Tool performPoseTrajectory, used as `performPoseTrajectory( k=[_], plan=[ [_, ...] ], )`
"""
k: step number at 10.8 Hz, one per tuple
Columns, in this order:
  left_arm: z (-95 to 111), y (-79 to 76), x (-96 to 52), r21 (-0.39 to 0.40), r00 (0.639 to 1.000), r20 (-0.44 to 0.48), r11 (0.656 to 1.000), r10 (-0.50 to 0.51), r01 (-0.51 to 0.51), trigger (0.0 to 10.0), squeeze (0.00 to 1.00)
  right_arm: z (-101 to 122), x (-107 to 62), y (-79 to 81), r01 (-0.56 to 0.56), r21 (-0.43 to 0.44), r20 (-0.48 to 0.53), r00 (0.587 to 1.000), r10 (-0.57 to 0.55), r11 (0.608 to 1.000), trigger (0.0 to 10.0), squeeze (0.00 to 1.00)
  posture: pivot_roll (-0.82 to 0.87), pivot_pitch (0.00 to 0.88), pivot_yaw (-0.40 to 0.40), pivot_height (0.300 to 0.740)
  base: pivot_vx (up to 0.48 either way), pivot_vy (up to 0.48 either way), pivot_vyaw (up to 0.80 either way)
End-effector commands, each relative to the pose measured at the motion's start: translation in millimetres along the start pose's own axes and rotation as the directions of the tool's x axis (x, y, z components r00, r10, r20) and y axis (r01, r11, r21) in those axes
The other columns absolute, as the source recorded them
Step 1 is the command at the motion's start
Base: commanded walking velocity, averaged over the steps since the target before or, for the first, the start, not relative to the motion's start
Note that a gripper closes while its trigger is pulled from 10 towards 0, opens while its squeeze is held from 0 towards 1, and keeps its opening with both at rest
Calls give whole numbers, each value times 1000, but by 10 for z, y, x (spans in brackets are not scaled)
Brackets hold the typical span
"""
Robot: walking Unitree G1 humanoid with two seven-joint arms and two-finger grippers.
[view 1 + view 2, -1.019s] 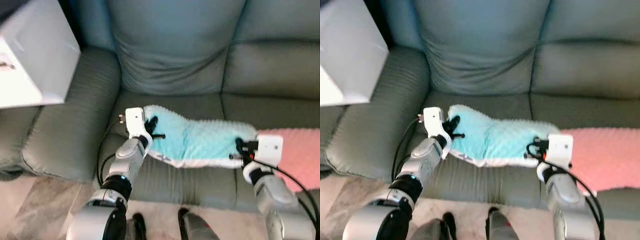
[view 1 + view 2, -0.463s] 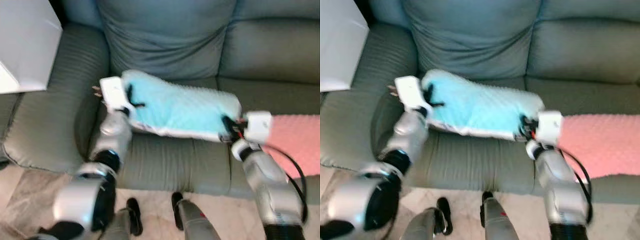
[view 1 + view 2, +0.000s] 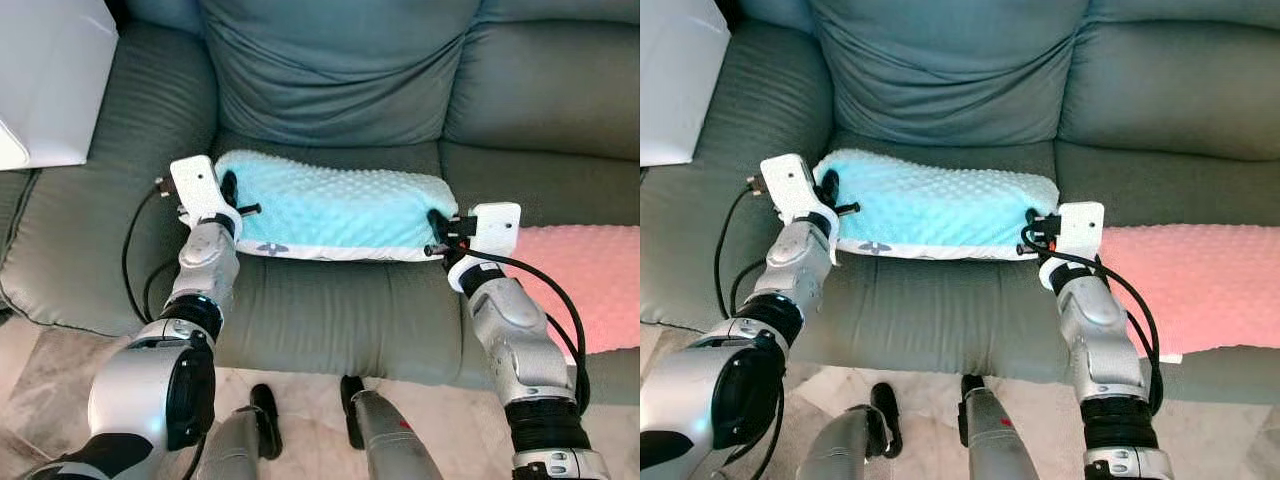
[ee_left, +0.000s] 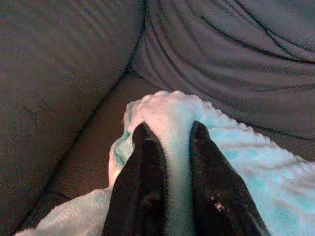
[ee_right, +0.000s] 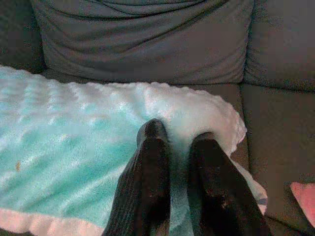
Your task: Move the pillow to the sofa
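A light blue dimpled pillow (image 3: 335, 205) with a white edge lies stretched across the left seat of the grey-green sofa (image 3: 330, 90). My left gripper (image 3: 232, 190) is shut on the pillow's left end; in the left wrist view its two black fingers (image 4: 142, 167) pinch a fold of the pillow (image 4: 172, 128). My right gripper (image 3: 437, 222) is shut on the pillow's right end, and the right wrist view has its fingers (image 5: 152, 167) pressed into the blue pillow (image 5: 64, 142).
A pink dimpled pillow (image 3: 585, 285) lies on the sofa's right seat beside my right arm. A white box (image 3: 50, 75) stands past the sofa's left armrest (image 3: 100, 190). My feet stand on the tiled floor (image 3: 30, 400) before the seat's front edge.
The camera has shifted. Both grippers moved the blue pillow further back on the seat and pulled it out flat and level; it sagged and tilted before.
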State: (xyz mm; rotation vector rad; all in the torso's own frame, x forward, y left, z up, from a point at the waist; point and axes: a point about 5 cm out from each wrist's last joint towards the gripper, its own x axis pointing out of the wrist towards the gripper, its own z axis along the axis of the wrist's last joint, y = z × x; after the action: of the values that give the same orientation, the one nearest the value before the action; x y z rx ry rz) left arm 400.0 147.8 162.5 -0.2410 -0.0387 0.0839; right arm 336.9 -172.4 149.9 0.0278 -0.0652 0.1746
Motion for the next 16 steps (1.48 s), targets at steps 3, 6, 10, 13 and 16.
performPoseTrajectory(
  k=[3, 6, 10, 13, 16],
  plan=[
    [-83, -12, -28, -14, 1000, -24, 1000, 5, -6, 10000, 1000, -74, -7, 33, -7, -3, 4, 1000, 7, 1000, 10000, 1000, -337, 452, 3, 740, 0, 0, 0],
    [-215, -27, -81, -60, 998, -65, 998, -20, 16, 10000, 1000, -174, -97, 160, -20, 1, -74, 997, 20, 1000, 10000, 1000, -335, 452, 1, 740, 0, 0, 0],
    [-379, 52, -164, -50, 994, -106, 999, -24, 19, 10000, 1000, -394, -277, 317, 7, 56, -220, 976, 6, 998, 10000, 1000, -324, 445, -1, 740, 0, 0, 0],
    [-447, 143, -207, -47, 992, -122, 999, -18, 12, 10000, 1000, -441, -351, 410, 10, 8, -353, 935, -7, 1000, 10000, 1000, -315, 431, -3, 740, 0, 0, 0],
    [-524, 280, -285, -66, 993, -119, 998, -19, 11, 10000, 1000, -538, -454, 425, 41, -24, -462, 886, -47, 999, 10000, 1000, -281, 396, 10, 740, 0, 0, 0]
  ],
)
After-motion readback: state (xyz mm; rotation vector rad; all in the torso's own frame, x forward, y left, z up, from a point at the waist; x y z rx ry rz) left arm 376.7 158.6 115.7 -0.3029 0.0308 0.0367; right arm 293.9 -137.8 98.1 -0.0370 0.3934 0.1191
